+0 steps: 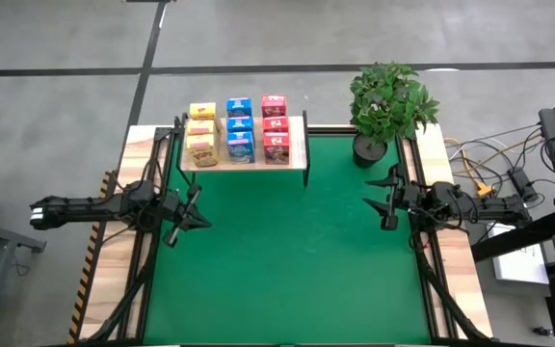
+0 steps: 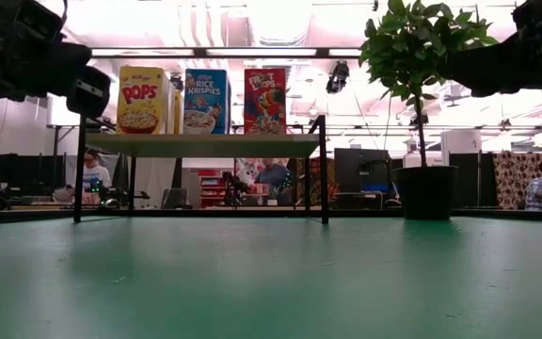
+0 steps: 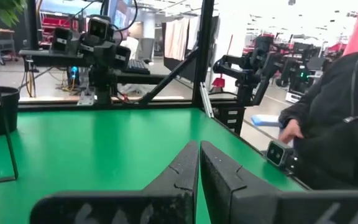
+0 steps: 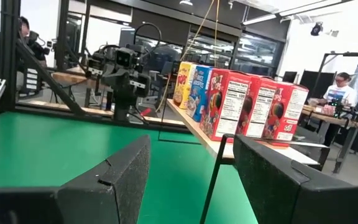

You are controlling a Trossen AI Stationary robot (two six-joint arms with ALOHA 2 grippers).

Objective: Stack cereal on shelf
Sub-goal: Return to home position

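The cereal boxes stand upright on their bottoms on the shelf point(image 1: 298, 159) at the table's far side, in a yellow row point(image 1: 201, 130), a blue row point(image 1: 240, 128) and a red row point(image 1: 275, 127). In the low view their fronts show: yellow point(image 2: 142, 99), blue point(image 2: 205, 101), red point(image 2: 265, 100). My left gripper point(image 1: 198, 213) hangs shut at the mat's left edge, well in front of the shelf, with its fingers closed together point(image 3: 199, 158). My right gripper point(image 1: 386, 199) stands open at the mat's right edge, with nothing between its fingers point(image 4: 191, 165).
A potted plant point(image 1: 390, 106) stands at the far right corner beside the shelf. The green mat point(image 1: 287, 270) lies bare between the arms. Cables point(image 1: 489, 169) lie off the right rim. A person in dark clothes point(image 3: 334, 124) is close to the table's near side.
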